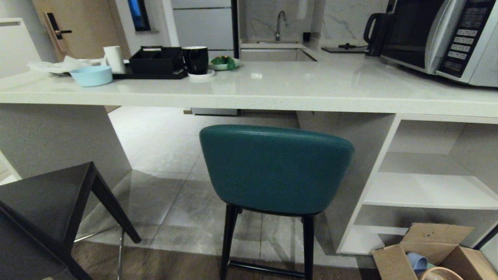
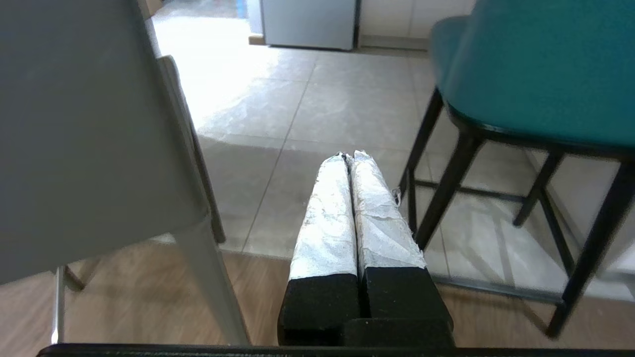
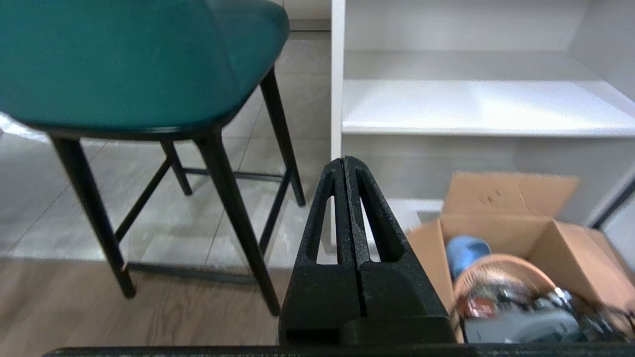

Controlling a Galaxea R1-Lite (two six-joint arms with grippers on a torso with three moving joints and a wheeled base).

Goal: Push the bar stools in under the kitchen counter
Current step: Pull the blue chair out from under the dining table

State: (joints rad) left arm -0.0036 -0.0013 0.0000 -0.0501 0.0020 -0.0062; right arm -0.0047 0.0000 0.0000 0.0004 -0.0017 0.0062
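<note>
Kitchen, tiled floor meeting wood; white counter (image 1: 272, 91) spanning the room. Grey stool (image 1: 42, 210): low at far left, outside the counter edge, close beside the left gripper (image 2: 352, 154) on its left. Left gripper: clenched, holding nothing, wrapped fingers (image 2: 327, 218) pressed together. Teal stool (image 1: 274, 169): centre, back just outside the counter edge, to the left gripper's right and the right gripper's (image 3: 344, 161) left. Right gripper: clenched, empty. Shelving (image 1: 428, 190), then box (image 1: 435, 251) of oddments, beyond and right of it.
</note>
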